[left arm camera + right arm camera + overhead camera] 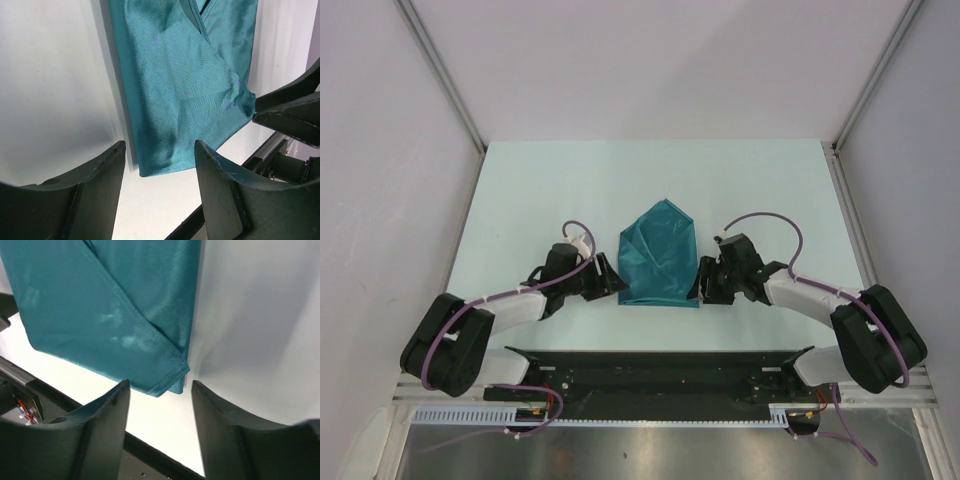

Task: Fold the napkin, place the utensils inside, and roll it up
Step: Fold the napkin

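Looking down from above, I see the napkin [660, 258] folded into a pointed packet, flat on the desk [540, 190] between my two arms. The left gripper [612, 279] sits just beside its near left corner and the right gripper [701, 285] just beside its near right corner. Both sets of jaws are spread, pinching nothing.

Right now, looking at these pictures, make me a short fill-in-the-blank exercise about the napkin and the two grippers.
1. The napkin lies ____ the left gripper and the right gripper.
2. Both grippers' jaws stand ____.
3. Each gripper faces a near ____ of the napkin.
Missing words: between; open; corner.
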You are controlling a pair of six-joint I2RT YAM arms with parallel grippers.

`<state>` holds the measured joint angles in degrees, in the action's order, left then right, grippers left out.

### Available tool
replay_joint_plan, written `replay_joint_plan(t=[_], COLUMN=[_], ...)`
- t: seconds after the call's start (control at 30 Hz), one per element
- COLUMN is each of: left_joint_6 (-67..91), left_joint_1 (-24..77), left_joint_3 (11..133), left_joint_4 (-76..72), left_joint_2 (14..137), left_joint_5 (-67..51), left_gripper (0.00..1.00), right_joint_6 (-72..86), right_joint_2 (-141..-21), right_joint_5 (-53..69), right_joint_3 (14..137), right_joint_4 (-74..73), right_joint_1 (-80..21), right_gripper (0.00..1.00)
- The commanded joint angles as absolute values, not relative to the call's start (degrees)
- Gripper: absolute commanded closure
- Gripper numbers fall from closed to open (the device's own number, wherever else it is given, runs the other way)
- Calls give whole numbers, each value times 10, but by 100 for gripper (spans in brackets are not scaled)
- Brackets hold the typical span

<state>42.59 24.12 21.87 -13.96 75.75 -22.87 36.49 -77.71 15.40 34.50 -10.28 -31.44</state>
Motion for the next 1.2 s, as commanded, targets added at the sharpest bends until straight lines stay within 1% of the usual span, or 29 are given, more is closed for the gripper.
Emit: replay_joint_plan(t=[0.0, 0.13, 0.27, 0.33, 0.37, 0.43, 0.47, 0.57, 0.87, 0.97, 1.0, 1.17], left_joint_6=[435, 436, 441, 446, 448, 452, 453, 463, 510, 519, 519, 519], left_joint_1=[246, 246, 247, 247, 247, 247, 247, 248, 267, 272, 273, 273], left_joint_3=[212, 206, 200, 193, 192, 187, 185, 179, 141, 127, 125, 134], left_joint_4=[-157, -157, -164, -173, -176, -187, -191, -215, -292, -300, -301, -305], left_joint_2=[758, 761, 764, 764, 766, 767, 771, 780, 810, 814, 816, 828], left_joint_5=[-235, -232, -230, -228, -226, -226, -225, -236, -263, -259, -257, -247], left_gripper=[38, 38, 38, 38, 38, 38, 38, 38, 43, 45, 47, 51], right_joint_6=[381, 383, 385, 383, 383, 382, 382, 383, 385, 386, 386, 384], right_joint_2=[-792, -807, -817, -821, -824, -828, -831, -837, -851, -853, -853, -855], right_joint_5=[159, 161, 162, 160, 158, 158, 159, 159, 156, 156, 156, 153], right_joint_3=[336, 331, 331, 330, 330, 330, 330, 330, 336, 337, 337, 338], right_joint_4=[-84, -69, -69, -70, -70, -69, -68, -64, -62, -62, -62, -61], right_joint_1=[-304, -300, -299, -298, -297, -296, -296, -296, -294, -294, -294, -294], right_gripper=[48, 55, 65, 69, 74, 78, 83, 87, 89, 89, 89, 89])
